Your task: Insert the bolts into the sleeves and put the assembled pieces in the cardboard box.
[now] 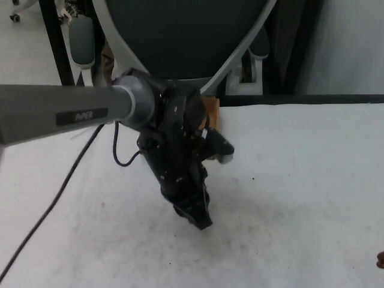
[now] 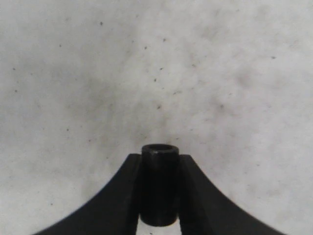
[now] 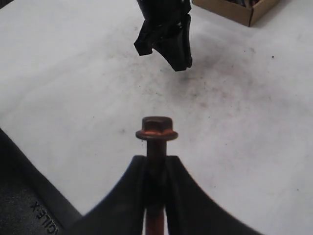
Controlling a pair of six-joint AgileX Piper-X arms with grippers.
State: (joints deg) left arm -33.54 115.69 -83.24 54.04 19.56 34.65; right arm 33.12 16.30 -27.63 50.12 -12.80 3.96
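A sleeve point(image 2: 159, 196) is pinched in the left gripper point(image 2: 159, 159), which is held over the bench point(image 1: 300, 180) at the centre of the high view, a bolt point(image 3: 156, 131) is clamped by its shank in the right gripper point(image 3: 156, 159), and the box point(image 1: 211, 114) is half hidden behind the left arm point(image 1: 60, 111), above centre.
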